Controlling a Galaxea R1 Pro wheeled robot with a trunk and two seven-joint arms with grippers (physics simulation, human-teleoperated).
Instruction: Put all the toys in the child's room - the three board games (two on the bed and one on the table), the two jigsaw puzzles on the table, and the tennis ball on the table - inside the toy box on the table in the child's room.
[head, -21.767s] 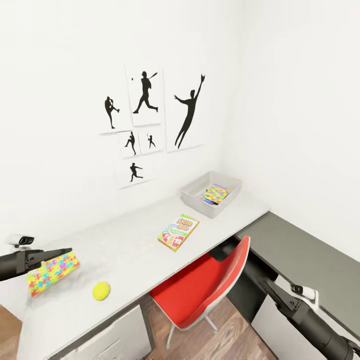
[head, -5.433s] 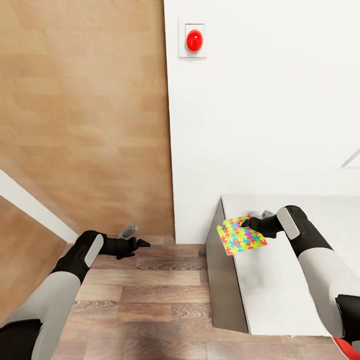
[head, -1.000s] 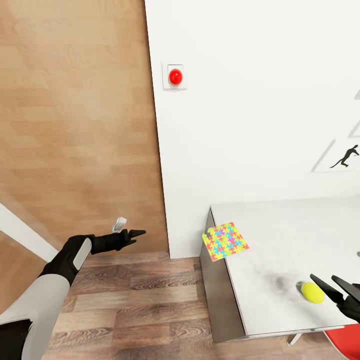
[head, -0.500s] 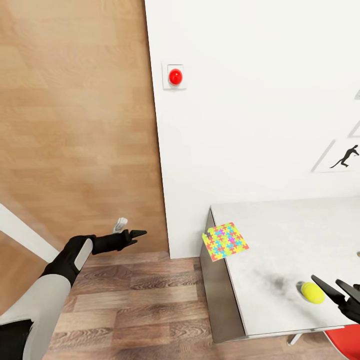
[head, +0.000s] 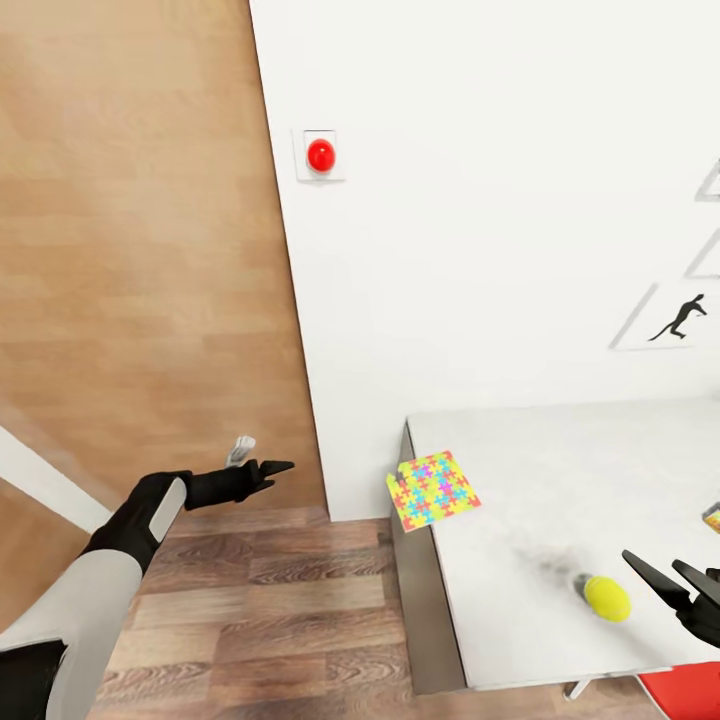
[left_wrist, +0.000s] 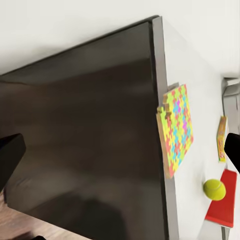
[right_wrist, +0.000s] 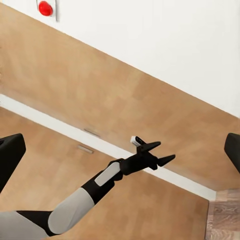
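The right gripper (head: 672, 583) hangs open and empty above the table (head: 520, 450), with the tennis ball (head: 606, 597) just beside its fingertips. The colourful puzzle (head: 432, 490) overhangs the far corner. The left gripper (head: 270, 468) is empty over the floor, fingers apart.

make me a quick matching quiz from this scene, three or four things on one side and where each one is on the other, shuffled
Things:
1. jigsaw puzzle
2. tennis ball
3. red button
4. left hand

Places:
A. on the white wall, high up
B. over the wood floor, off the table's end
C. on the table, just in front of the open right hand
D. overhanging the table's end corner

Pairs: 1-D, 2-C, 3-A, 4-B
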